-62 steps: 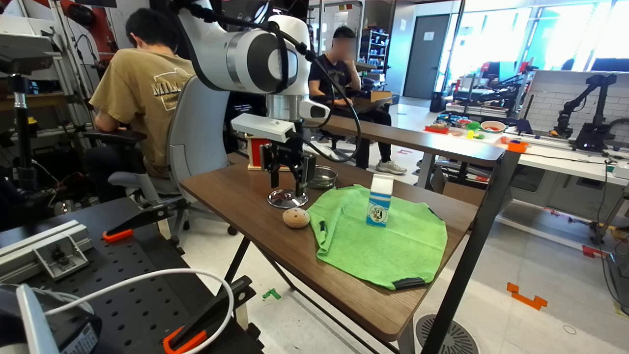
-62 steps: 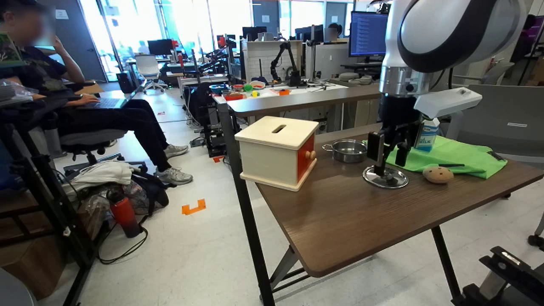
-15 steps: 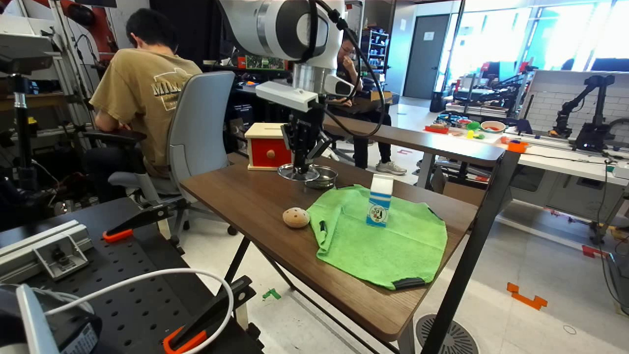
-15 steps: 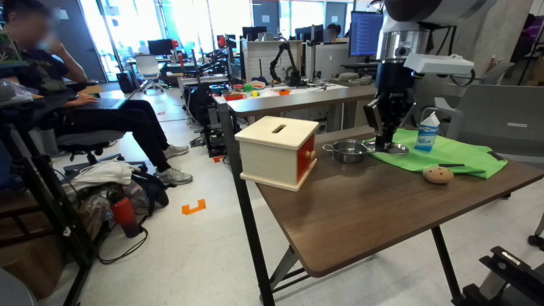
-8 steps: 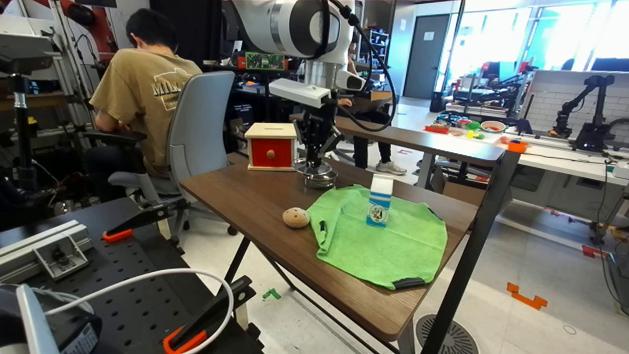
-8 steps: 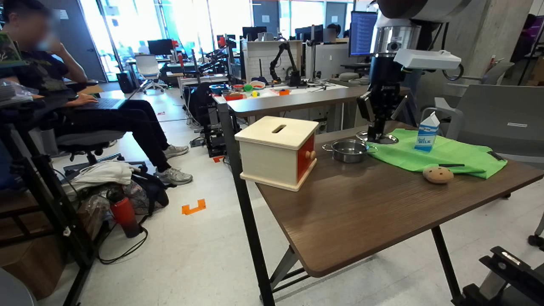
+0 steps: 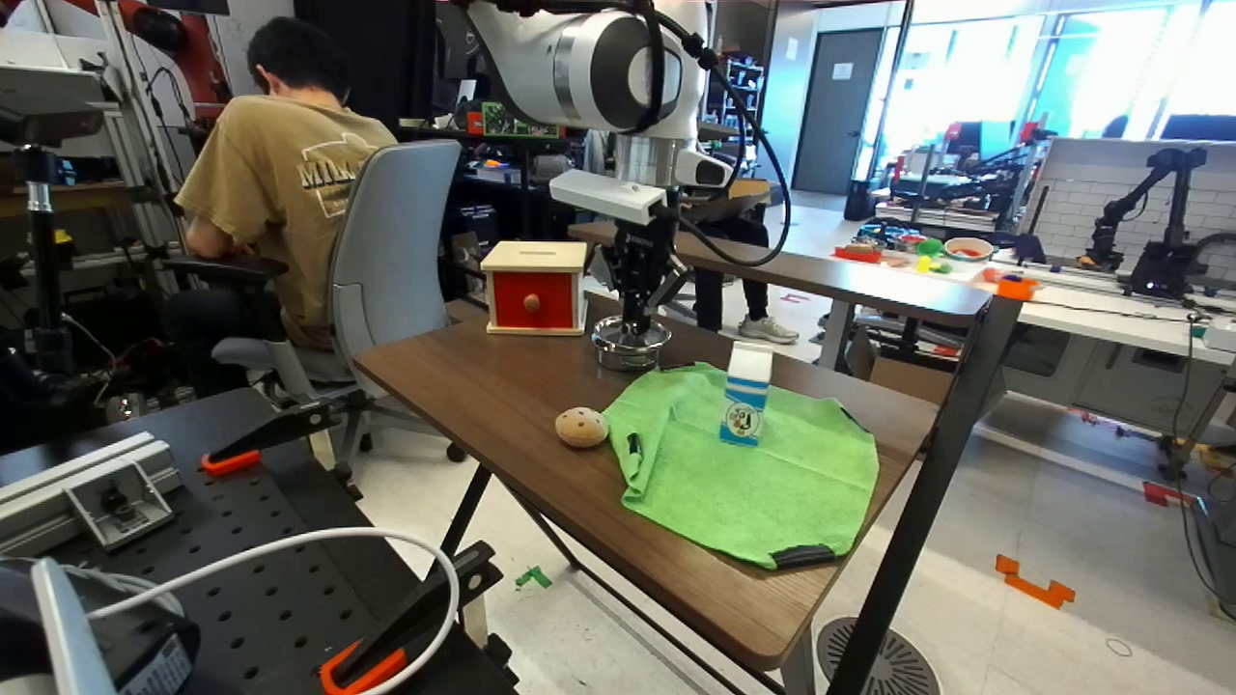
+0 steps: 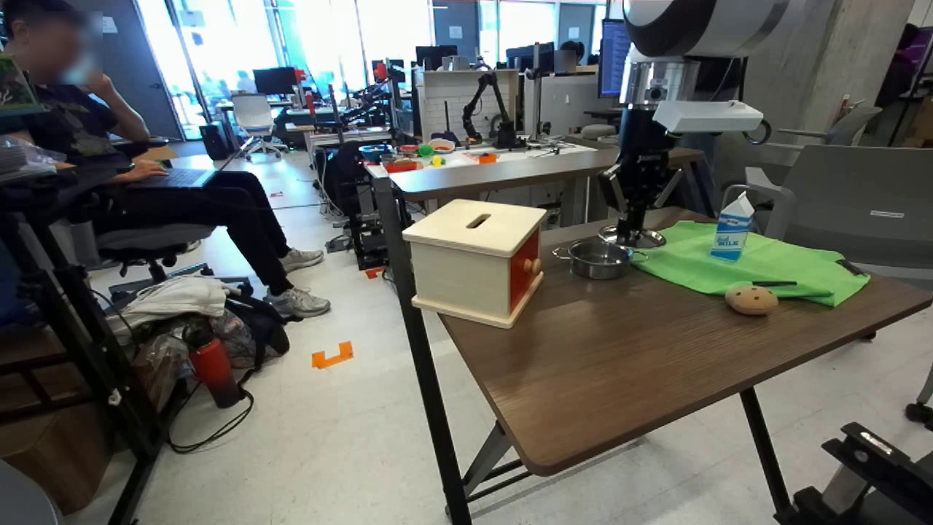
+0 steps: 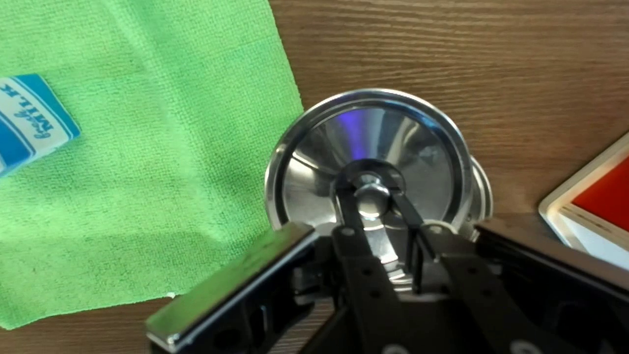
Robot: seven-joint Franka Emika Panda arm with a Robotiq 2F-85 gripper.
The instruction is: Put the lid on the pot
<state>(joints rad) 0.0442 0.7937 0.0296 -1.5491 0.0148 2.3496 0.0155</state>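
The lid [image 9: 319, 147], a round silvery disc with a ball knob [image 9: 372, 201], hangs from my gripper [image 9: 372, 194], whose two dark fingers close on that knob. Seen from the wrist, it hides most of the pot [image 9: 484, 194], leaving only a strip of the pot's rim at the lower right. In an exterior view the lid [image 8: 651, 239] hovers to the right of and behind the low metal pot [image 8: 599, 264], with the gripper [image 8: 631, 230] above. An exterior view shows the gripper [image 7: 634, 326] over the pot [image 7: 626, 360], where lid and rim overlap.
A wooden box [image 8: 474, 270] with a red front [image 7: 534, 301] stands close to the pot. The green cloth [image 7: 753, 492] carries a milk carton [image 7: 746, 394]. A tan speckled lump [image 7: 581, 428] lies near the cloth on the brown table [image 7: 483, 376].
Four seconds ago the lid was on the table near the tan lump. It has been lifted and carried to the pot; over the last second it kept shifting, rightward or leftward depending on the view.
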